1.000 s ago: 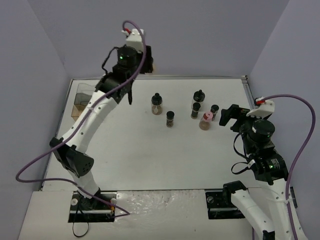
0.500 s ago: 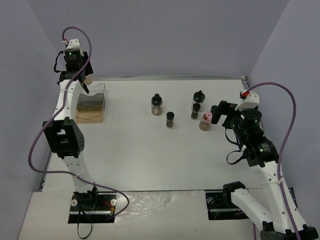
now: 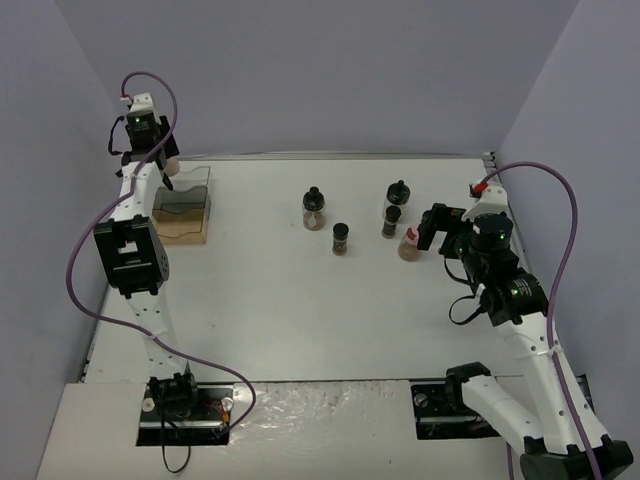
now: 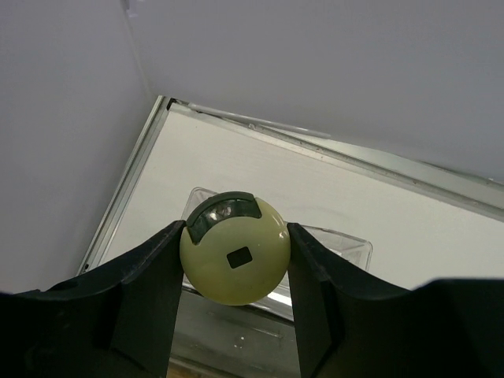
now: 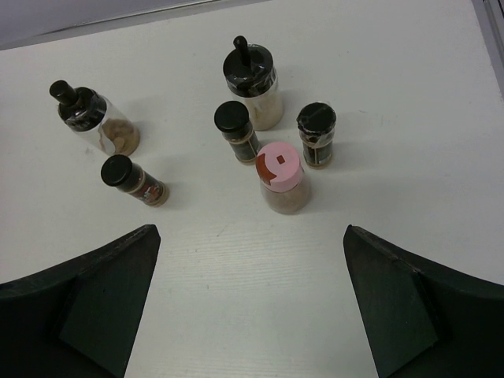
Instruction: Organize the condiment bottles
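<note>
My left gripper (image 4: 235, 240) is shut on the yellow-capped jar (image 4: 234, 260) and holds it above the clear-and-wood rack (image 4: 346, 246). From above it is at the far left (image 3: 160, 162), over the rack's (image 3: 196, 222) back end. My right gripper (image 5: 252, 307) is open and empty, just short of the pink-capped jar (image 5: 281, 179). Behind that jar stand two small black-capped jars (image 5: 236, 130) (image 5: 316, 134) and a knob-topped jar (image 5: 252, 79). Further left stand another knob-topped jar (image 5: 94, 118) and a small black-capped jar (image 5: 134, 179). From above, the pink-capped jar (image 3: 408, 243) is next to my right gripper (image 3: 440, 232).
Grey walls close in the table (image 3: 300, 320) on the left, back and right. The rack sits near the back left corner. Purple cables loop off both arms. The left arm's elbow (image 3: 130, 255) hangs over the table's left edge.
</note>
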`<state>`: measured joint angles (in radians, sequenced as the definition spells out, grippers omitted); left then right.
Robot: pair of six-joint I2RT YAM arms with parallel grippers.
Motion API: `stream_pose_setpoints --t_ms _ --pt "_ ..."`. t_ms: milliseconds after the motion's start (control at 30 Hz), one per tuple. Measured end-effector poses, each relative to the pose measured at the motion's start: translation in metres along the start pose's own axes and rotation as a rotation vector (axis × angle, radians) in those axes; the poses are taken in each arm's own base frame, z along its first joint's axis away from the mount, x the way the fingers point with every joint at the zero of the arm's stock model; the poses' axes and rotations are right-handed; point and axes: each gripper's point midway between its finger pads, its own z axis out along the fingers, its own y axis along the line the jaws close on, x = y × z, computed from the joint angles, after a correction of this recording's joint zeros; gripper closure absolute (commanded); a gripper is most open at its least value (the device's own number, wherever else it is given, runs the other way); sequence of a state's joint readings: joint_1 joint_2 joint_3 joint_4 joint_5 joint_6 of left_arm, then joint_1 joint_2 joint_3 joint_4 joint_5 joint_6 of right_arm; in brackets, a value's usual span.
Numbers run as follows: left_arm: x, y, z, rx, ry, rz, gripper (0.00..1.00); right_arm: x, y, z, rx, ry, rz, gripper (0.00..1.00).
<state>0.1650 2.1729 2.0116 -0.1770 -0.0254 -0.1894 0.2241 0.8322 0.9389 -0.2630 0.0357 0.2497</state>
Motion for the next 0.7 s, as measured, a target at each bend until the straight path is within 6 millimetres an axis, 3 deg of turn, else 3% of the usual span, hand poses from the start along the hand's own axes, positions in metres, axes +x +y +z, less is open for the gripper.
stream_pose_setpoints --t_ms 133,333,700 --pt "-0.002 -0.002 0.009 0.003 -0.020 -0.002 1.00 0.005 -0.001 0.002 0.003 0.009 -0.001 0.00" --pt "0.011 -0.001 0.018 -0.001 0.004 0.001 1.00 0.007 -0.001 0.003 0.002 0.010 -0.001 0.00" --pt "0.015 0.000 0.019 -0.001 0.015 0.003 1.00 0.007 0.000 0.003 -0.003 0.010 -0.003 0.00"
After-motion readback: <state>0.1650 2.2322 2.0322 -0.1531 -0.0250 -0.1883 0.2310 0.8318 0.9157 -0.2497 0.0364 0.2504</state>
